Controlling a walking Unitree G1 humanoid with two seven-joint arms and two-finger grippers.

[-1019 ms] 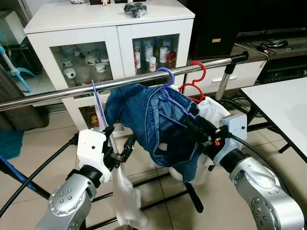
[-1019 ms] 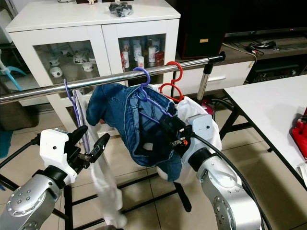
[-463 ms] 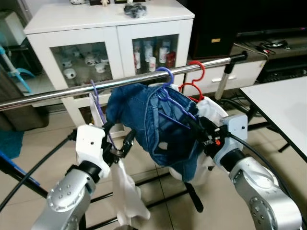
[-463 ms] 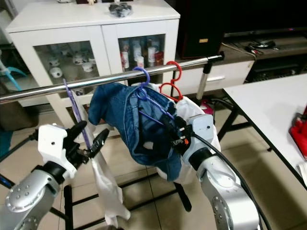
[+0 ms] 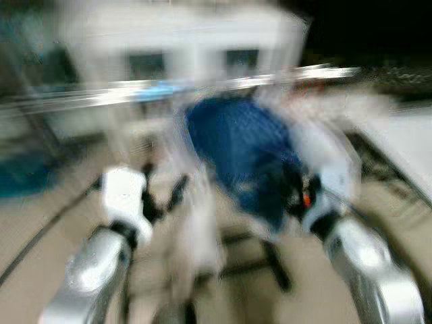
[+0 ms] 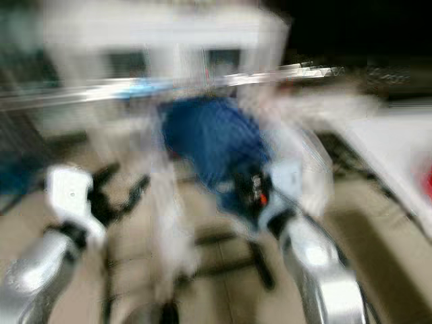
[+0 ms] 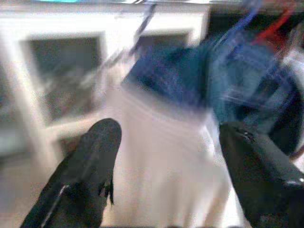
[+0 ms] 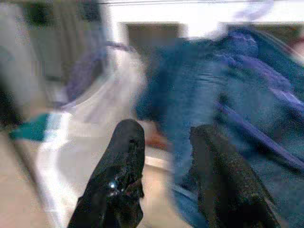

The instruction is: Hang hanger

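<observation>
Four views, all blurred.

Item 1, head views. A metal rail (image 5: 202,84) runs left to right across the far middle, with a white cabinet (image 6: 162,40) behind it. A blue denim garment (image 5: 236,158) hangs from the rail at centre; its hanger cannot be made out through the blur here. A pale white garment (image 5: 199,229) hangs just left of the denim. The left gripper (image 5: 162,196) sits near and left, its fingers spread in a fork beside the white cloth. The right gripper (image 5: 297,196) is pressed against the lower right of the denim; whether it grips anything cannot be told in these views. A white table edge (image 6: 398,148) lies far right.

Item 2, left wrist view. The left gripper (image 7: 166,166) stands wide, holding nothing, with the white garment between and beyond its fingers (image 7: 90,161). A thin dark hanger line rises above the cloth toward the rail.

Item 3, right wrist view. The right gripper (image 8: 161,156) shows a narrow gap with nothing clearly clamped. A purple hanger (image 8: 256,128), the task's thing, crosses the denim just beyond the fingers, a detail the head views lose.

Risk, judged: with the picture this smeared, a finger could snag denim or hanger and drag it off the rail.
</observation>
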